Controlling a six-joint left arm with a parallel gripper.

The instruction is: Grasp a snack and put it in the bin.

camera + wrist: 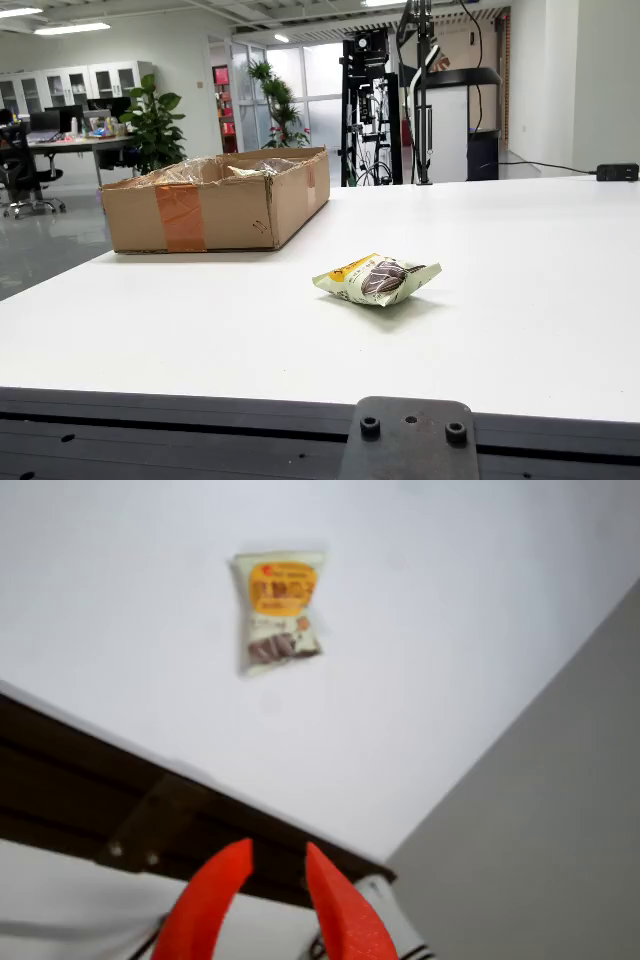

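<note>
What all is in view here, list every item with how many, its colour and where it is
Snack packet: one, pale green and yellow with a dark picture, lying flat near the table's middle, apart from the box.
Cardboard box: one, brown with an orange tape strip, open top, far left of the table in the fixed view.
Table: one, white top with a dark front rail.
Black stand with cables: one, behind the table's far edge.
Potted plants: two, green, in the office background.
Gripper: one, red-orange fingers with a small gap, off the table edge in the overhead view, holding nothing.
</note>
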